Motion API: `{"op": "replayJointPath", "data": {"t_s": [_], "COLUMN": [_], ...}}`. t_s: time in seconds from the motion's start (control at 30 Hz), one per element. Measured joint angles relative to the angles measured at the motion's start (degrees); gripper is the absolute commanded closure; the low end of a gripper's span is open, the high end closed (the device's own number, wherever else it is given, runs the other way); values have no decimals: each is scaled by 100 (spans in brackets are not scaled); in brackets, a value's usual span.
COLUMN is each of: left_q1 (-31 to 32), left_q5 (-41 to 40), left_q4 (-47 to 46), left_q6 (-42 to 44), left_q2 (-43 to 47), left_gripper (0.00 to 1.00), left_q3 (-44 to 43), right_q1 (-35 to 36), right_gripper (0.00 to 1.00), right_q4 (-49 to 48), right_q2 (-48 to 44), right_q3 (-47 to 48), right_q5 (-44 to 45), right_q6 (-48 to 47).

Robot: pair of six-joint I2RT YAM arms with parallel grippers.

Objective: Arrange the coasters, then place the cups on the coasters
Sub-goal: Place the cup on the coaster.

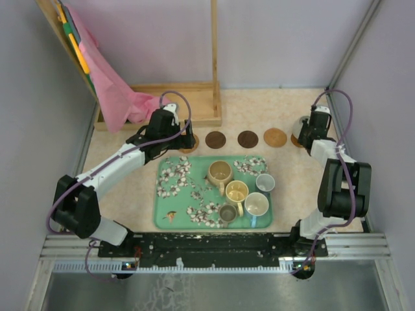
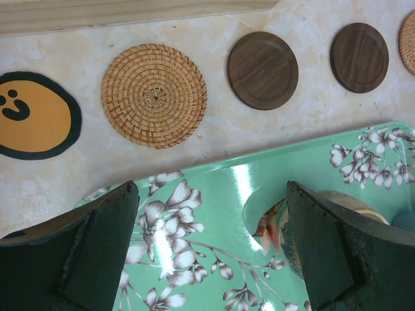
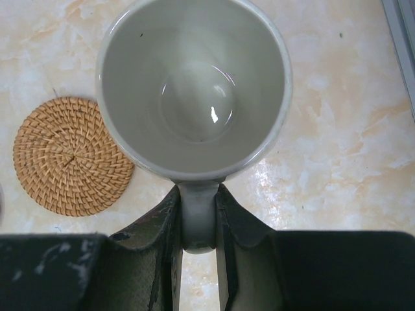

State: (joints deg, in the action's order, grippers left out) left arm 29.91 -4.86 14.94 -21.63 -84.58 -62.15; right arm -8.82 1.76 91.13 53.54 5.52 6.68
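Observation:
Coasters lie in a row behind the green floral tray (image 1: 170, 220): a yellow smiley-face one (image 2: 32, 115), a woven one (image 2: 154, 94), two dark brown ones (image 2: 262, 70) (image 2: 358, 57), and two more woven ones (image 1: 275, 137). My left gripper (image 2: 211, 246) hangs open over the tray's far left corner, holding nothing. On the tray stand a tan cup (image 1: 220, 172), a yellow cup (image 1: 237, 192), a pale blue cup (image 1: 264, 183), a white cup (image 1: 257, 205) and a small dark cup (image 1: 227, 213). My right gripper (image 3: 199, 194) is shut on the handle of a grey cup (image 3: 194, 84), just right of the woven coaster (image 3: 71, 155). What lies under that cup is only partly hidden.
A wooden frame (image 1: 194, 103) with a pink cloth (image 1: 117, 91) draped over it stands at the back left. Enclosure walls close in both sides, and a metal rail (image 3: 402, 39) runs along the right table edge near the grey cup.

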Motion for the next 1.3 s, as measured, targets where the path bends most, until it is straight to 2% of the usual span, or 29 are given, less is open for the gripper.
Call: {"op": "replayJointPath", "data": {"t_s": [1.3], "left_q1": [0], "left_q5": [48], "left_q4": [-57], "left_q6": [-2], "left_q2": [-11], "left_gripper": [0], "left_q3": [2], "right_q1": [0], "right_gripper": [100], "right_q4": [42], "right_q2": [0], "right_q3": [-142], "right_q5": [-24], "right_q6": [87]}}
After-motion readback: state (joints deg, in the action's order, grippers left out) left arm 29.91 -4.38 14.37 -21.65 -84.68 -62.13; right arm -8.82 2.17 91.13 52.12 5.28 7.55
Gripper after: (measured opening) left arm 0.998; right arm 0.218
